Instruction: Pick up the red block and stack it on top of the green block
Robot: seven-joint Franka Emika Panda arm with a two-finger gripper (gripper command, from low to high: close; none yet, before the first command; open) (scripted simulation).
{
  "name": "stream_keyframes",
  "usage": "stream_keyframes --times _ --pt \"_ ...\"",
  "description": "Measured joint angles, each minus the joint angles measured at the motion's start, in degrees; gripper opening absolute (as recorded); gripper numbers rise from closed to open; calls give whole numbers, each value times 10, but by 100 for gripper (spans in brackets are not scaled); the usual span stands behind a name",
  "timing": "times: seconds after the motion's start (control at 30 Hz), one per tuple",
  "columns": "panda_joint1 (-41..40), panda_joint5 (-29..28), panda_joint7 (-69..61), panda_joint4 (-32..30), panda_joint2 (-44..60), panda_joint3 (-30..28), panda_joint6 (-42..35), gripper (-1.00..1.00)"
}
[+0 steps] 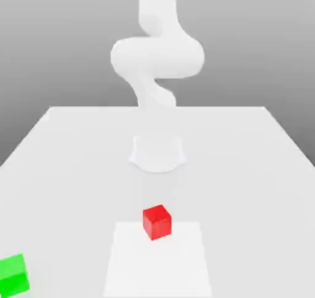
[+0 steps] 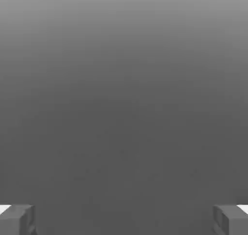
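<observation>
White covers almost everything in the exterior view: a pale table (image 1: 258, 168) runs back to a grey backdrop, and the white Panda arm (image 1: 157, 54) rises from a round base (image 1: 157, 154) set near the middle of the table's far half. The arm's thick links fold over above the base and leave the picture at its upper edge. On the near part of the table lies a slightly brighter rectangular patch (image 1: 184, 266), and the red block (image 1: 157, 222) sits at that patch's far edge, close to its centre line, straight in front of the base and well apart from it. It rests flat on the surface, turned a little so that one vertical edge faces the camera, with nothing touching it. The green block (image 1: 13, 274) lies well apart from the red one, toward the exterior view's left and nearer the camera, cut off by the picture's lower left corner; it too rests on the table by itself. In the hand view the gripper (image 2: 124, 220) appears as two grey fingertips (image 2: 17, 219) at opposite sides of the picture, spread wide with a plain grey gradient between them, so the jaws stand fully apart and hold nothing. Neither block is between the fingers, and the red block is not yet on the green one.
</observation>
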Motion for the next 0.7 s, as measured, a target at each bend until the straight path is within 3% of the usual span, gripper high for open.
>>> stream_keyframes --times 0.53,0.7 --pt "51 -24 -197 -298 295 -62 233 0" --pt "53 26 -263 -317 455 -48 360 0"
